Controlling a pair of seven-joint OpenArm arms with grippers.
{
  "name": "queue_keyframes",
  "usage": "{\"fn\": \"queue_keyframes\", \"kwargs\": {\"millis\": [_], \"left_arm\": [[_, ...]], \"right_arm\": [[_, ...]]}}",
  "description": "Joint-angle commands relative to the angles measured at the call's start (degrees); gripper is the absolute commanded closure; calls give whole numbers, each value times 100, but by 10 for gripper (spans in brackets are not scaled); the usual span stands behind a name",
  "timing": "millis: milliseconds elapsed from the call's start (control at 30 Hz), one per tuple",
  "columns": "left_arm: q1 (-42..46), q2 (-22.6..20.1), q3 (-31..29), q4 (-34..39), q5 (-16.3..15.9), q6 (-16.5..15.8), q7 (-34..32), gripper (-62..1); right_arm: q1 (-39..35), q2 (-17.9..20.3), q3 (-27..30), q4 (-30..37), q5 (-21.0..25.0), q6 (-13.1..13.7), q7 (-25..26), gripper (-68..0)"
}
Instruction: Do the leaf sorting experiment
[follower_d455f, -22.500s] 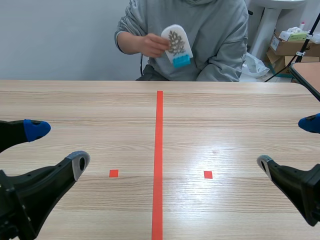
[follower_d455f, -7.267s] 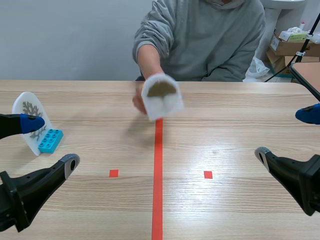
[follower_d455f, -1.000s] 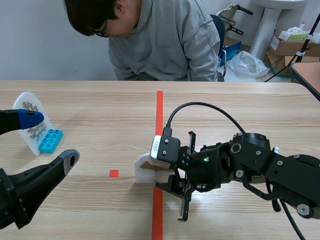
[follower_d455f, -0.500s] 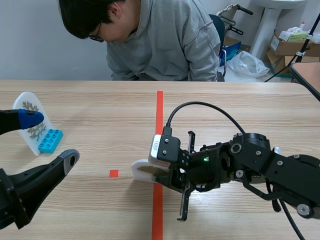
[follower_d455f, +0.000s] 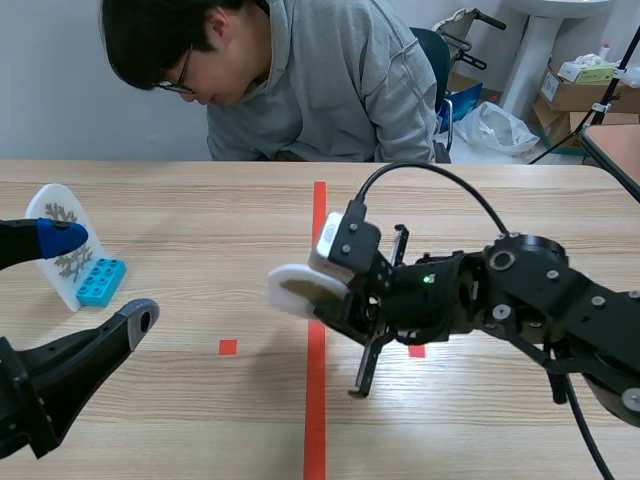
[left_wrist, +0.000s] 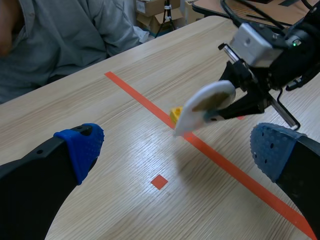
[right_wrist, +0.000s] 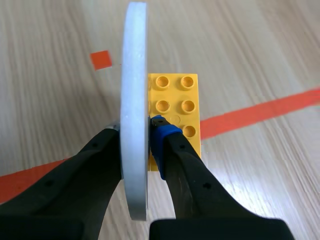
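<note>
Far left of the orange-red tape line (follower_d455f: 316, 400), a white leaf card (follower_d455f: 50, 215) stands upright on a blue brick (follower_d455f: 100, 282). In the scene view one blue pad of the left gripper (left_wrist: 175, 147) covers part of this card. That gripper hangs left of the line with its jaws spread wide, holding and touching nothing.

Between it and the line we see a small red square mark (follower_d455f: 228, 347).

Over the line, leaning to its left side, a second white card (right_wrist: 135, 75) on a yellow brick (right_wrist: 175, 110) is held above the table (follower_d455f: 180, 200), tilted nearly flat. The left wrist view shows a brown leaf on its face.

The right gripper (right_wrist: 136, 130) is clenched on this card, one finger on each face, just beside the brick. Its arm (follower_d455f: 520, 300) comes in from right of the line and hides part of another square mark (follower_d455f: 416, 351).

Beyond the line's far end a person (follower_d455f: 320, 80) in a grey hoodie leans toward the table.
</note>
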Motion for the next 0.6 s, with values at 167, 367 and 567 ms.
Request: {"fn": "queue_keyframes", "kwargs": {"millis": [167, 367, 567], "left_arm": [[-28, 42, 22, 66, -57, -28, -103, -623], [-28, 42, 22, 66, -57, -28, -101, -623], [-28, 42, 22, 66, -57, -28, -103, -623]], "right_arm": [[-389, 208, 955, 378, 719, -11, -352, -7], [-892, 208, 2011, 389, 1641, -13, -763, -7], [-1366, 208, 3095, 389, 2387, -57, -1099, -7]]}}
